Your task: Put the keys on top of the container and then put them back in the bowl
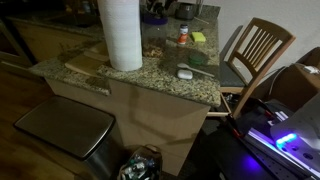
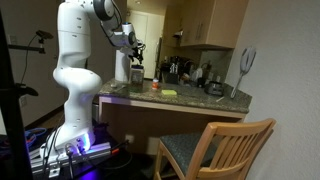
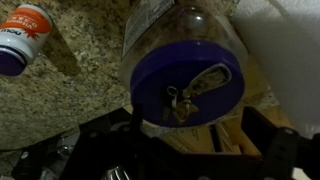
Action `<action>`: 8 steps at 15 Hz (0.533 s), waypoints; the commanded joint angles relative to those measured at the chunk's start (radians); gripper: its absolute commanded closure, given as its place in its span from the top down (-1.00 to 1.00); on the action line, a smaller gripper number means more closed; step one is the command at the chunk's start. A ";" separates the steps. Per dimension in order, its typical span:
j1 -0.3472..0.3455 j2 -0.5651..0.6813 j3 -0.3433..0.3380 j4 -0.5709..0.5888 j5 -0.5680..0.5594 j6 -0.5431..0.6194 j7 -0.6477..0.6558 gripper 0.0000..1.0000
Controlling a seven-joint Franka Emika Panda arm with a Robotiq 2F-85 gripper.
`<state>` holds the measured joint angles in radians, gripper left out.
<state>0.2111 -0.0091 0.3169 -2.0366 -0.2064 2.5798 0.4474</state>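
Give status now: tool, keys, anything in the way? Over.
Tool open above the jar. Keys lying on the jar's lid, not gripped. Paper towel roll close beside it.

Straight below the gripper [image 3: 188, 150], the clear jar [image 3: 180, 75] takes up the space between its wide-set fingers. In the wrist view the tall paper-towel roll [image 3: 285, 45] stands just beside the hand on the right and walls off that side. On the left, the bare granite counter [image 3: 60, 100] is free up to the pill bottle [image 3: 28, 35].
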 commanded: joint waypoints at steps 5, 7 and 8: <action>0.021 0.011 -0.022 0.003 0.012 -0.005 -0.008 0.50; 0.022 0.010 -0.024 0.004 0.003 -0.012 -0.003 0.32; 0.023 0.010 -0.025 0.004 0.002 -0.013 -0.002 0.17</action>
<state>0.2166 0.0032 0.3109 -2.0351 -0.2063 2.5802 0.4474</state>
